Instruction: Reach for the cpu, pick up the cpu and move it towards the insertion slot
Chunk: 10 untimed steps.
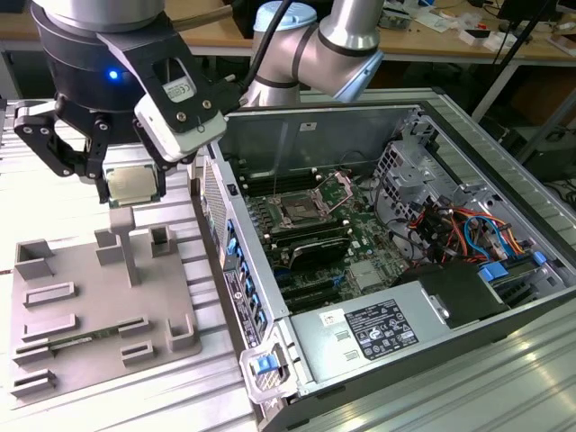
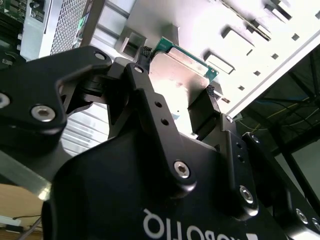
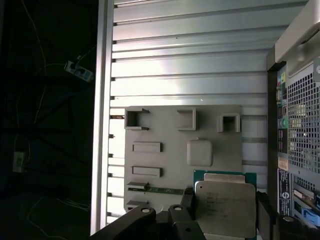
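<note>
Silvery cpu [image 3: 225,207], flat, lid up, clamped in pincer [image 1: 132,181] above tray [image 1: 81,306]

So I count one chip [image 1: 135,184], one socket [image 1: 300,213], one grey tray [image 1: 90,270], one memory stick [image 3: 162,190], one open computer case [image 1: 297,144].

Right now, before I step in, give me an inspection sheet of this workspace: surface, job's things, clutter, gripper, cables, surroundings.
Surface: ribbed metal table with a grey tray on it.
Job's things: cpu held in the air above the tray; slot on the board inside the open case.
Clutter: memory stick lying in the tray.
Gripper: gripper shut on the cpu.
Cables: red, blue and orange cables inside the case, apart from the slot.
Surroundings: workbench behind.
</note>
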Tool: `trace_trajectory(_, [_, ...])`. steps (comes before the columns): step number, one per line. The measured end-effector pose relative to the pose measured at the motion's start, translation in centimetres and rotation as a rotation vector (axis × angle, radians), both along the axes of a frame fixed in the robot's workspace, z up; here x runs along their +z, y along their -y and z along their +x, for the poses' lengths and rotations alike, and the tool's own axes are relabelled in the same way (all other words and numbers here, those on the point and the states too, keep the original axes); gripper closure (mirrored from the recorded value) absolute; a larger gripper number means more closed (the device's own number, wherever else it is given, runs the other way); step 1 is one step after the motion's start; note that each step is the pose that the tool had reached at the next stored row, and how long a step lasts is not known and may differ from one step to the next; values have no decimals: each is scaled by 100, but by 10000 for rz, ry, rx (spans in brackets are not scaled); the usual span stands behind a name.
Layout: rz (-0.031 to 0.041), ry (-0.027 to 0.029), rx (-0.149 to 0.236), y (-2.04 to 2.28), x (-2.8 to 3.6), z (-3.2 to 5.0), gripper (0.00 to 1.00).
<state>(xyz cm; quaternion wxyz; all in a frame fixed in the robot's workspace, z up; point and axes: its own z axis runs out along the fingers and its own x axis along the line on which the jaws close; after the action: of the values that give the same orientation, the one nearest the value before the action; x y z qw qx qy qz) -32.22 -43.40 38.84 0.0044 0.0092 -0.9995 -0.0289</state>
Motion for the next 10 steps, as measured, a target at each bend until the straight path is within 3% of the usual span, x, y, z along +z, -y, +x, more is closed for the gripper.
trace_trajectory(10, [0,0,1,0,0,90,45])
